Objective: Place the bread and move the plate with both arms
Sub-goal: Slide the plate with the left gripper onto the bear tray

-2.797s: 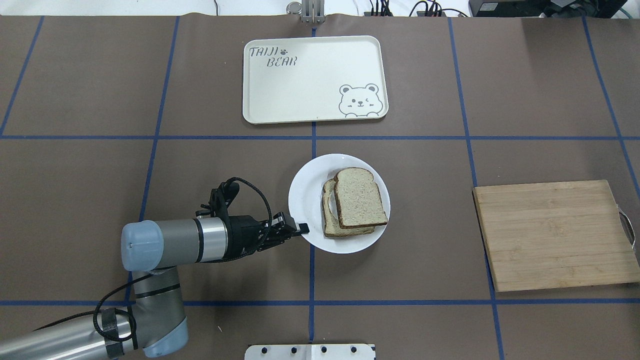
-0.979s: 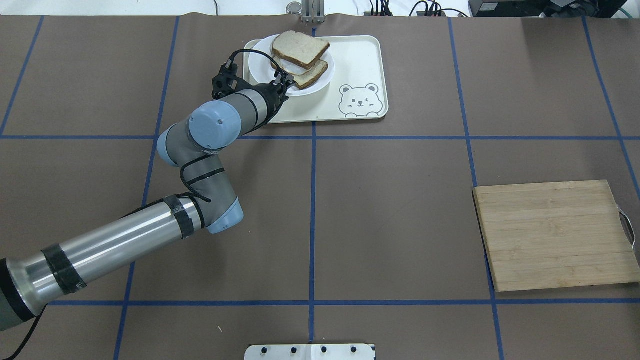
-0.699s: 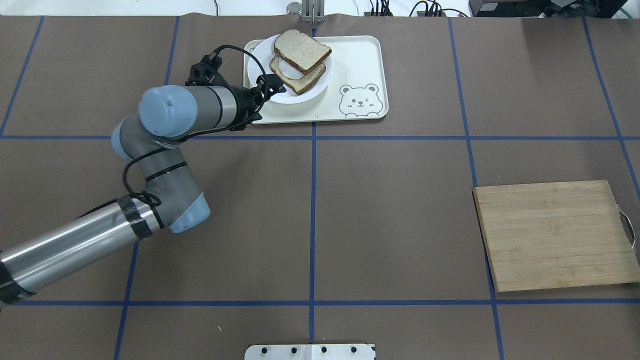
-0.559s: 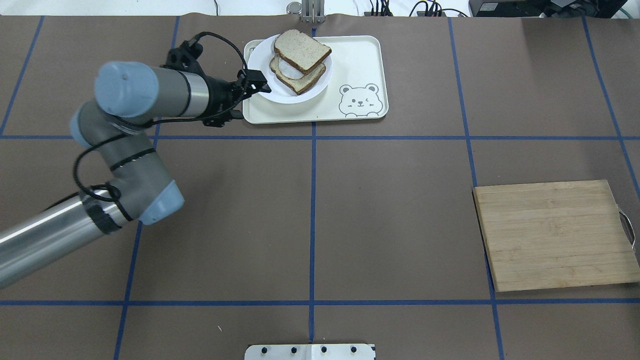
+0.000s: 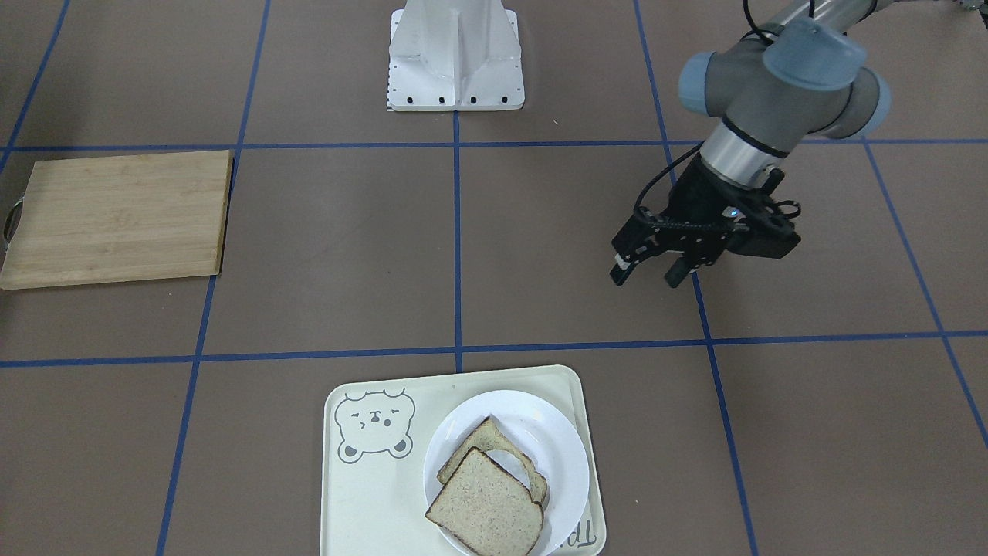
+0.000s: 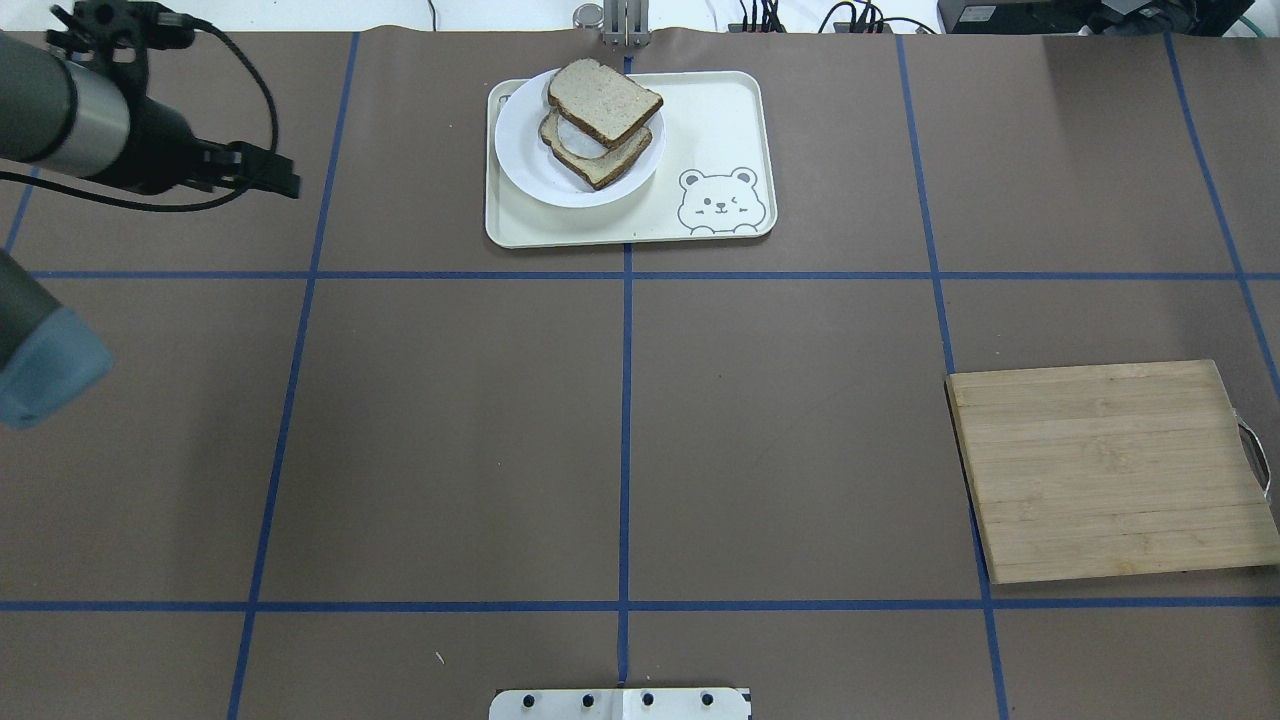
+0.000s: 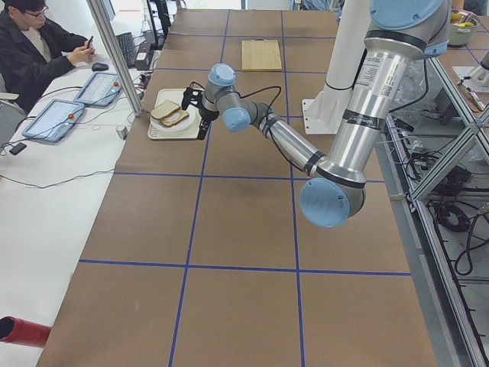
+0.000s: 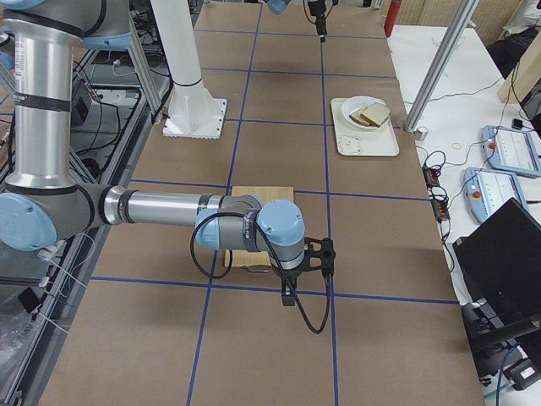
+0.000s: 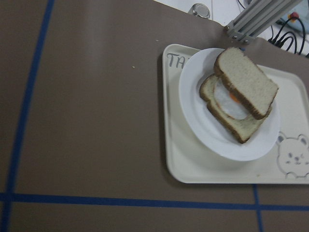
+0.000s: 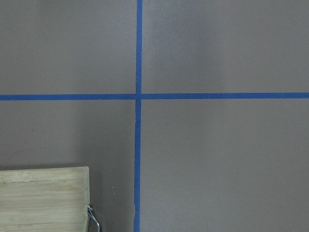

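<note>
The plain bread (image 6: 605, 97) lies on top of a slice with a fried egg (image 9: 231, 104), both on the white plate (image 6: 525, 165). The plate stands in the left half of the cream bear tray (image 6: 700, 130) at the table's far edge. It also shows in the front-facing view (image 5: 556, 448). My left gripper (image 5: 652, 272) is open and empty, hovering over bare table well to the left of the tray (image 6: 285, 178). My right gripper (image 8: 287, 300) shows only in the exterior right view, past the wooden board; it is open.
A wooden cutting board (image 6: 1110, 470) with a metal handle lies at the right, and its corner shows in the right wrist view (image 10: 43, 198). The robot's white base (image 5: 455, 54) stands at the near edge. Blue tape lines cross the brown table.
The left gripper carried the plate with both slices from the table's middle onto the tray, let go of it, and drew back to the left.
</note>
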